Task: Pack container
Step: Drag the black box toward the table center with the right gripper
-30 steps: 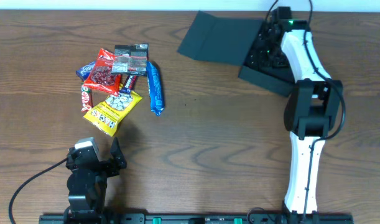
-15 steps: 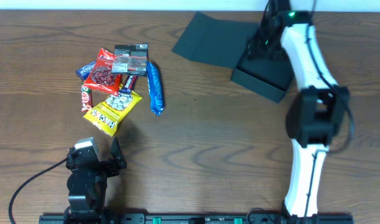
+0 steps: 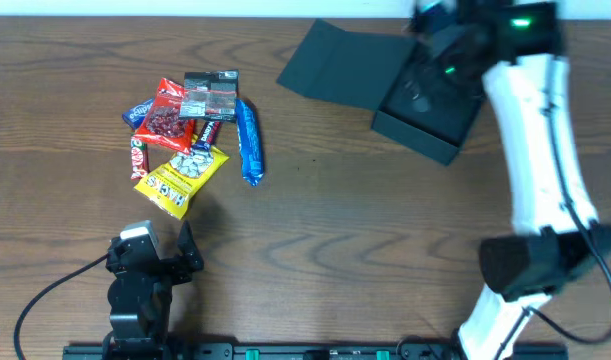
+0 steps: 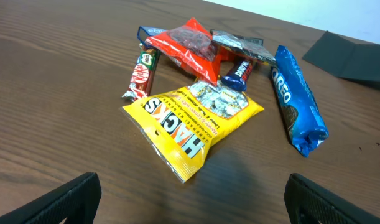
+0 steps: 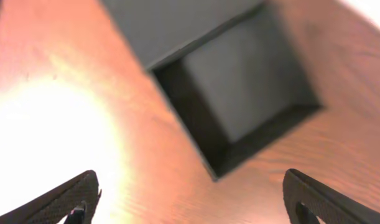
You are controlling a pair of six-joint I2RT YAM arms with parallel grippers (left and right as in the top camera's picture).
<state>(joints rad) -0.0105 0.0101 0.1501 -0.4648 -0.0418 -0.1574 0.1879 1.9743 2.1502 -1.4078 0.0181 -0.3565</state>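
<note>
A matte dark teal-black square cardboard container [image 3: 432, 137] sits at the upper right of the overhead frame on the dark brown wood-grain surface [image 3: 365, 220], turned at an angle to the frame's edges. Its hinged flap lid [image 3: 335, 62] is thrown open and lies flat towards the upper left of the box. The white right arm [image 3: 540, 150] reaches up the right side of the frame and hangs over the container. In the right wrist view the box's hollow shows bare, and the right arm's fingers [image 5: 65, 196] appear as two dark tips in the lower corners, spread wide and pinching nothing. At the upper left of the overhead frame, well apart from the container, lies a heap of snack packets. A yellow Hacks sweet bag [image 4: 193, 121] lies nearest the bottom of the frame, a long blue Oreo biscuit pack [image 4: 297, 102] just to its right, and a red KitKat bar [image 4: 142, 73] at its left. Behind them, a glossy red bag [image 4: 186, 46] overlaps a dark silver-black packet [image 4: 239, 45]. The left arm's fingers [image 4: 74, 198] sit at the lower left of the overhead frame, near the heap but touching none of it. They are spread wide with nothing between them.
</note>
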